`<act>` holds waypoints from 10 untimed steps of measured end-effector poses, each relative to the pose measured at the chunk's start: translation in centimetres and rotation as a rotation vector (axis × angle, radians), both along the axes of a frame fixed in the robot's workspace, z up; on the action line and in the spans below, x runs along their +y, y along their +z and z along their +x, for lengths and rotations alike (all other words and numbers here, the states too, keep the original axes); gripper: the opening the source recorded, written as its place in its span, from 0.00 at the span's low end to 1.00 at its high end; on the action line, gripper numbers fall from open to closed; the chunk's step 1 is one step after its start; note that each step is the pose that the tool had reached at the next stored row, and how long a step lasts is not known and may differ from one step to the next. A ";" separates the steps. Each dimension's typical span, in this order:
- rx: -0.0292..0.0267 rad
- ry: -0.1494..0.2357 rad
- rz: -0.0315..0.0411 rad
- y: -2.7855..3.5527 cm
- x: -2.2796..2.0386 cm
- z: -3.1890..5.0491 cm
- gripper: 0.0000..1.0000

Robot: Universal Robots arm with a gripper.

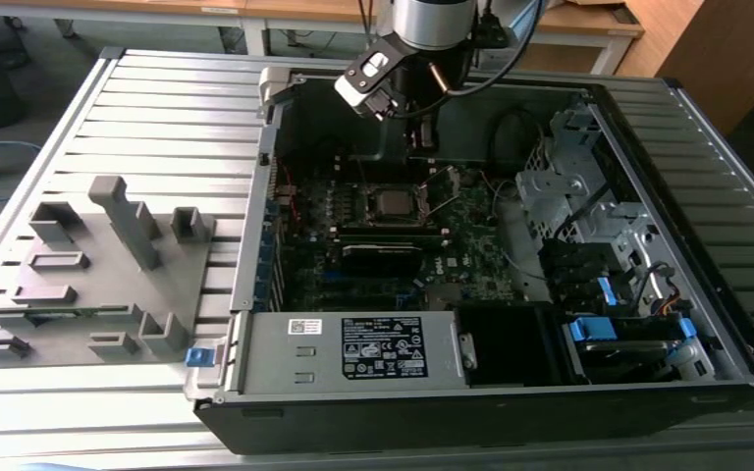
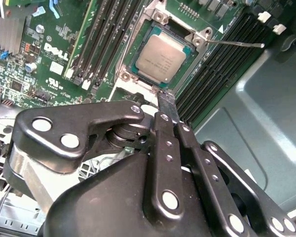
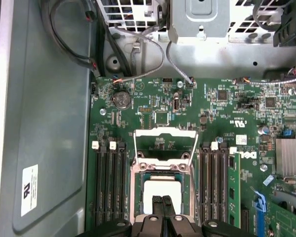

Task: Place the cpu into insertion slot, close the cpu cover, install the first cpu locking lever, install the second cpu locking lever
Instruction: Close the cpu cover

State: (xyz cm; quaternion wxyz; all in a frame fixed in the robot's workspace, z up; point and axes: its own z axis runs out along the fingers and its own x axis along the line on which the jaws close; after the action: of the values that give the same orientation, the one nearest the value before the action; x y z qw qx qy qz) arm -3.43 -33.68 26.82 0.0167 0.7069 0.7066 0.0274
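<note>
Because it lay flat on the slatted table with its side open, the computer case offered its inside straight up to the arm, which reached in from twelve o'clock in the exterior view. A grey fixture of slots and posts sat at nine o'clock from the case, well apart from the work. Near six o'clock, the power supply box carried a large black printed label, and a small white sticker marked the case floor.

The dark green motherboard bore white lettering. On it, the insertion slot already held the cpu, lying flat with faint print on its dull top. The cpu cover stood raised on its hinge at the side away from the gripper, so the chip was bare. A thin locking lever stuck out free beside the socket, which I judged was why the cover could stand up.

The fingers were drawn together with nothing between them. Their tips hung at the socket's near edge, close over the chip.
</note>
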 end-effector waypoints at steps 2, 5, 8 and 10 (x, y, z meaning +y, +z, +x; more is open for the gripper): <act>0.0000 0.000 0.0000 0.00 0.00 0.01 0.10; 0.0000 0.000 0.0000 0.00 0.00 0.09 0.10; 0.0000 0.000 0.0000 0.00 0.00 0.10 0.10; 0.0000 0.000 0.0000 0.00 0.00 0.10 0.10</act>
State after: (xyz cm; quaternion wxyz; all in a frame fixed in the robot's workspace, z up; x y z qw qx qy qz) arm -3.33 -33.68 26.82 0.0167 0.7069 0.7066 0.0274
